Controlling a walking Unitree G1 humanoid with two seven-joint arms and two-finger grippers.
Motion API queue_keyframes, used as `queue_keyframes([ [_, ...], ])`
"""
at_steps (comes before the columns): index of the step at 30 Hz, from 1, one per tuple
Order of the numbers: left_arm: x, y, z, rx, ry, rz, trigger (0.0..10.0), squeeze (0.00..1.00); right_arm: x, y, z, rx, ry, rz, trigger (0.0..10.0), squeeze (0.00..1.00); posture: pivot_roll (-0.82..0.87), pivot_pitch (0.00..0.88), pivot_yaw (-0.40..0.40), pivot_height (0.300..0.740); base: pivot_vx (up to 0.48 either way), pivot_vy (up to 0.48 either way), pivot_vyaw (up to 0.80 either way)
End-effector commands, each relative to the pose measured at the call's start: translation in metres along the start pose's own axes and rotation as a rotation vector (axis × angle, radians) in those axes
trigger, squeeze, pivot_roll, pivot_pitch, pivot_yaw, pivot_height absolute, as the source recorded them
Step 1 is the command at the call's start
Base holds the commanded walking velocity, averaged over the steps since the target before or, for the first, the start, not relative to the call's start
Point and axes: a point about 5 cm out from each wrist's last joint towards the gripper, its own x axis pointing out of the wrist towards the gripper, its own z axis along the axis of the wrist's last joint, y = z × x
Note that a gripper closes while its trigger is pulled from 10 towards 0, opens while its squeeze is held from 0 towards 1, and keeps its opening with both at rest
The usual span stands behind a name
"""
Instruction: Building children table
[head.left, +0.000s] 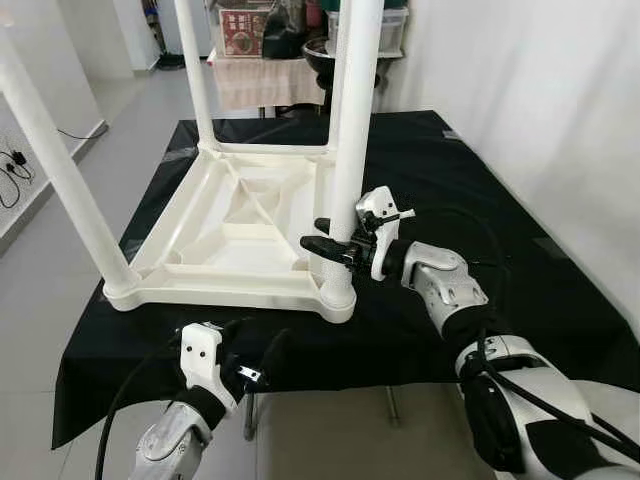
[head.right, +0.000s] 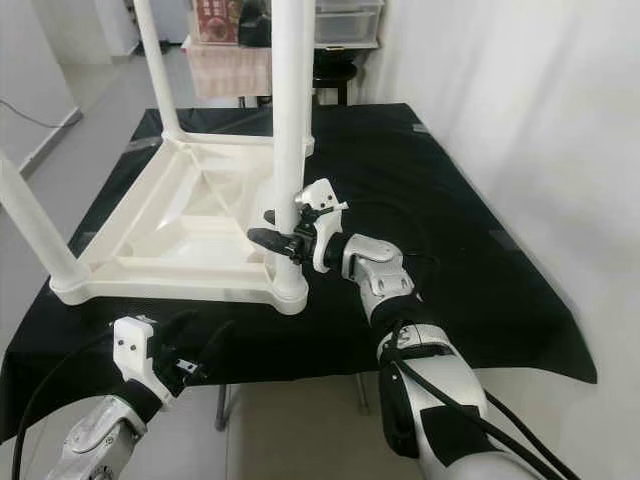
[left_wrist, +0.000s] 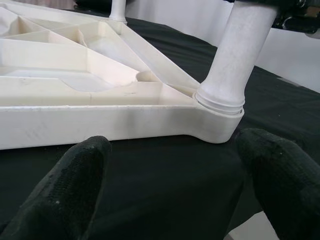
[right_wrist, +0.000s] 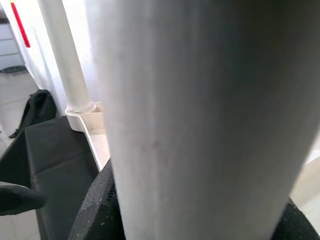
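A white plastic children's table (head.left: 240, 225) lies upside down on a black-covered work table (head.left: 500, 230), its legs pointing up. My right gripper (head.left: 335, 247) is shut on the near-right table leg (head.left: 355, 120), just above its socket at the frame corner (left_wrist: 220, 107). In the right wrist view this leg (right_wrist: 200, 120) sits between the black fingers (right_wrist: 97, 210). My left gripper (head.left: 255, 362) is open and holds nothing. It hovers above the work table, just in front of that same corner. Its fingertips (left_wrist: 65, 195) point at the frame.
The near-left leg (head.left: 60, 170) leans out over the work table's left edge. Two far legs (head.left: 195, 70) stand at the back. Shelves and boxes (head.left: 260, 40) lie beyond the table, a white wall runs along the right, and cables (head.left: 15, 165) lie on the floor at left.
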Motion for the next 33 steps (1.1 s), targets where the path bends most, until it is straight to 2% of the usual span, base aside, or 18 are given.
queue_keyframes([
  [1,-0.001,-0.002,-0.003,-0.012,0.003,-0.003,10.0,0.00,-0.003,0.000,-0.011,-0.017,0.052,-0.024,0.0,0.00,0.08,0.000,-0.039,0.740,0.000,0.000,0.00],
  [3,0.000,-0.002,-0.004,-0.017,0.004,-0.006,10.0,0.00,-0.010,-0.001,-0.028,-0.016,0.110,-0.132,0.0,0.00,0.06,0.000,-0.039,0.740,0.000,0.000,0.00],
  [4,-0.001,-0.002,-0.004,-0.019,0.004,-0.007,10.0,0.00,-0.014,-0.003,-0.045,0.046,0.139,-0.361,0.0,0.00,0.06,0.000,-0.041,0.740,0.000,0.000,0.00],
  [5,-0.001,-0.002,-0.004,-0.022,0.004,-0.009,10.0,0.00,-0.016,0.016,-0.072,0.122,0.162,-0.563,0.0,0.00,0.04,0.000,-0.022,0.740,0.000,0.000,0.00],
  [7,-0.001,0.000,-0.004,-0.028,0.008,-0.012,10.0,0.00,-0.015,0.062,-0.099,0.215,0.183,-0.721,0.0,0.00,0.02,0.000,0.015,0.740,0.000,0.000,0.00],
  [8,-0.001,0.001,-0.004,-0.027,0.012,-0.016,10.0,0.00,-0.007,0.080,-0.101,0.223,0.156,-0.701,0.0,0.00,0.02,0.000,0.015,0.740,0.000,0.000,0.00],
  [10,0.002,0.002,-0.005,-0.024,0.021,-0.025,10.0,0.00,0.005,0.088,-0.102,0.213,0.153,-0.654,0.0,0.00,0.01,0.000,0.028,0.740,0.000,0.000,0.00],
  [15,0.005,0.002,-0.005,-0.036,0.020,-0.031,10.0,0.00,0.011,0.066,-0.092,0.123,0.160,-0.623,0.0,0.00,0.02,0.000,0.008,0.740,0.000,0.000,0.00],
  [16,0.005,0.002,-0.005,-0.036,0.019,-0.032,10.0,0.00,0.012,0.063,-0.090,0.113,0.160,-0.622,10.0,0.00,0.02,0.000,0.008,0.740,0.000,0.000,0.00],
  [17,0.006,0.002,-0.005,-0.032,0.016,-0.029,10.0,0.00,0.014,0.060,-0.088,0.100,0.170,-0.607,10.0,0.00,0.02,0.000,0.006,0.740,0.000,0.000,0.00],
  [18,0.007,0.002,-0.005,-0.027,0.012,-0.024,10.0,0.00,0.017,0.058,-0.081,0.124,0.130,-0.554,10.0,0.91,0.02,0.000,0.004,0.740,0.000,0.000,0.00],
  [19,0.007,0.002,-0.005,-0.027,0.012,-0.024,10.0,0.00,0.017,0.058,-0.081,0.124,0.130,-0.554,10.0,0.91,0.02,0.000,0.004,0.740,0.000,0.000,0.00],
  [20,0.007,0.002,-0.005,-0.024,0.009,-0.020,10.0,0.00,0.020,0.058,-0.074,0.127,0.106,-0.494,10.0,1.00,0.02,0.000,0.003,0.740,0.000,0.000,0.00],
  [23,0.009,0.003,-0.005,-0.023,0.006,-0.017,10.0,0.00,0.026,0.059,-0.041,0.109,-0.026,-0.244,10.0,1.00,0.03,0.000,-0.003,0.740,0.000,0.000,0.00],
  [25,0.010,0.004,-0.005,-0.024,0.005,-0.018,10.0,0.00,0.025,0.059,-0.035,0.090,-0.044,-0.197,10.0,1.00,0.03,0.000,-0.003,0.740,0.000,0.000,0.00],
  [26,0.010,0.004,-0.006,-0.024,0.006,-0.019,10.0,0.00,0.023,0.055,-0.028,0.048,-0.054,-0.132,10.0,0.31,0.03,0.000,-0.003,0.740,0.000,0.000,0.00],
  [27,0.011,0.004,-0.006,-0.025,0.006,-0.020,10.0,0.00,0.021,0.050,-0.023,0.002,-0.055,-0.070,10.0,0.00,0.03,0.000,-0.003,0.740,0.000,0.000,0.00],
  [33,0.014,0.005,-0.007,-0.027,0.007,-0.021,10.0,0.00,0.011,0.029,-0.008,-0.064,0.009,0.200,10.0,0.00,0.04,0.000,-0.020,0.740,0.000,0.000,0.00],
])
